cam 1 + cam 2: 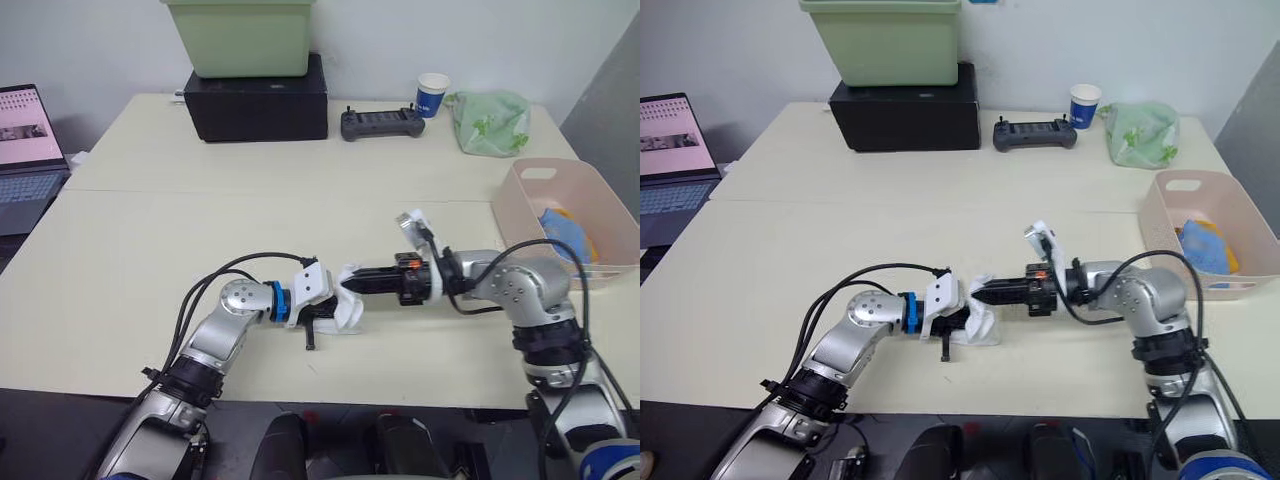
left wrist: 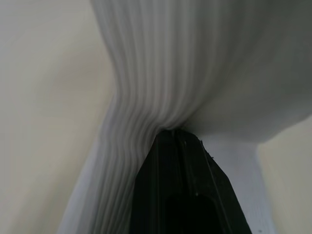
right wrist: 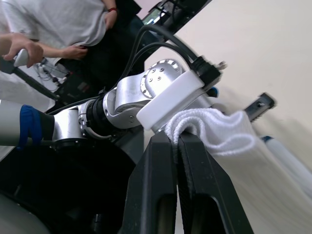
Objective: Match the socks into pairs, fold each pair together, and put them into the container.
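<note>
Left eye view, left pincer (image 1: 322,318): pinched the white sock (image 1: 349,308) against the desk (image 1: 150,250).
Right pincer (image 1: 345,287): fingers pressed together on that sock's upper edge — lifted slightly.
Container (image 1: 530,215): far right — blue and orange socks (image 1: 570,232) inside.

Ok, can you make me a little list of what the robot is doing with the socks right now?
held item: white sock, bunched on the table between both arms
left end effector: shut on the white sock
right end effector: shut on the white sock's other edge
container: pink basin at the robot's right, holding blue and orange socks
other items: green bin on black box, controller, paper cup, green bag, laptop
</note>
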Robot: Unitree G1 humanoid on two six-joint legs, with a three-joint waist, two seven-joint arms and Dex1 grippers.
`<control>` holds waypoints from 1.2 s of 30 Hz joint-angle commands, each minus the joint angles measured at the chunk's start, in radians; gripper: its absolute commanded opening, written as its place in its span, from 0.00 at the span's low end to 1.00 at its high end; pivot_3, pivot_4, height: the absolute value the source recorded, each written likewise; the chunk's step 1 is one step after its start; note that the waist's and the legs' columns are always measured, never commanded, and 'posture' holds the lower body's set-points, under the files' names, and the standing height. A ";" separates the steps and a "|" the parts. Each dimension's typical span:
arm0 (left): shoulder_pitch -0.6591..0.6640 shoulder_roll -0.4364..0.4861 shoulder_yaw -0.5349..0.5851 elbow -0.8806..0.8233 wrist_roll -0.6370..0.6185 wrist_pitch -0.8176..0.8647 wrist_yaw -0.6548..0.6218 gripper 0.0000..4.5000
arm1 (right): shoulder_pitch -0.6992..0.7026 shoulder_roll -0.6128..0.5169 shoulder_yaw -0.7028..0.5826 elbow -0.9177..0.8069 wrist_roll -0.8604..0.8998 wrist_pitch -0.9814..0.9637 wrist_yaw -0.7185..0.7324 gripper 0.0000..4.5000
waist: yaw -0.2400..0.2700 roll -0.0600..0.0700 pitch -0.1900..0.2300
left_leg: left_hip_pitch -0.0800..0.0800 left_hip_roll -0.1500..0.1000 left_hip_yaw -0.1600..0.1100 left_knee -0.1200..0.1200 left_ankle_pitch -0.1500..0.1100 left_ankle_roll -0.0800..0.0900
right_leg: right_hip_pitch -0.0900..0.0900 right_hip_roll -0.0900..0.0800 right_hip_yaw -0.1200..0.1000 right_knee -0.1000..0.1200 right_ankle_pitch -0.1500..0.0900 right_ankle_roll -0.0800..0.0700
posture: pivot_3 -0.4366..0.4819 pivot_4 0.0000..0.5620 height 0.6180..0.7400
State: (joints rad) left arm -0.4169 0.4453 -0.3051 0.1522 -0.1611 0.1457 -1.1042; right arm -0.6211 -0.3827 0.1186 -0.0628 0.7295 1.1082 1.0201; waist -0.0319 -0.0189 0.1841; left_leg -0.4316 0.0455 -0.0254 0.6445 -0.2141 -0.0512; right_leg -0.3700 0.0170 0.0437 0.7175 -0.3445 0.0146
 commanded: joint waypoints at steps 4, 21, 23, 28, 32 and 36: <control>0.055 0.153 0.119 -0.220 -0.140 0.241 -0.049 0.01 | -0.028 0.058 0.039 0.010 -0.023 -0.072 -0.020 0.00 | -0.014 0.000 0.000 | 0.000 0.001 0.000 0.000 0.000 0.000 | -0.002 0.001 0.000 0.001 0.000 0.000 | 0.48 0.27 1.00; 0.180 0.373 0.444 -0.503 -0.364 0.429 0.025 0.00 | -0.036 0.031 0.075 -0.089 -0.095 -0.172 -0.052 0.89 | -0.006 0.000 0.001 | 0.000 0.001 -0.002 -0.002 0.000 0.000 | -0.003 -0.001 0.000 0.000 0.000 0.000 | 0.48 0.27 1.00; 0.184 0.330 0.405 -0.534 -0.358 0.417 0.048 0.00 | 0.001 -0.019 0.136 -0.100 -0.199 -0.308 -0.031 0.80 | -0.001 0.000 0.001 | -0.001 0.001 -0.002 -0.002 0.000 0.000 | -0.003 -0.001 0.000 -0.001 0.000 0.000 | 0.48 0.27 1.00; 0.216 0.256 0.275 -0.523 -0.247 0.304 0.091 0.00 | 0.094 -0.075 0.273 -0.044 -0.406 -0.641 0.025 0.42 | -0.001 0.000 0.001 | -0.001 0.001 0.000 -0.002 0.000 0.000 | -0.002 -0.001 0.001 -0.002 0.000 0.000 | 0.48 0.27 1.00; 0.209 0.229 0.214 -0.404 -0.124 0.211 0.154 0.00 | 0.116 -0.054 0.319 0.050 -0.502 -0.754 0.008 0.09 | -0.007 0.000 0.001 | 0.000 0.001 0.000 -0.001 0.000 0.000 | -0.003 0.000 0.001 0.000 0.000 0.000 | 0.48 0.27 1.00; 0.213 0.235 0.146 -0.276 -0.030 0.136 0.152 0.00 | 0.129 -0.073 0.324 0.074 -0.556 -0.801 0.018 0.00 | -0.002 0.000 0.001 | 0.000 0.001 0.000 -0.001 0.000 0.000 | -0.002 0.000 0.001 0.000 0.000 0.000 | 0.48 0.27 1.00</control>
State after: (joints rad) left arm -0.2045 0.6735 -0.1412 -0.1466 -0.2261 0.3177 -0.9488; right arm -0.4946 -0.4400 0.4503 0.0292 0.1865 0.3354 1.0263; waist -0.0339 -0.0189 0.1850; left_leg -0.4315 0.0464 -0.0254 0.6430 -0.2141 -0.0512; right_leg -0.3725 0.0171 0.0441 0.7173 -0.3446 0.0144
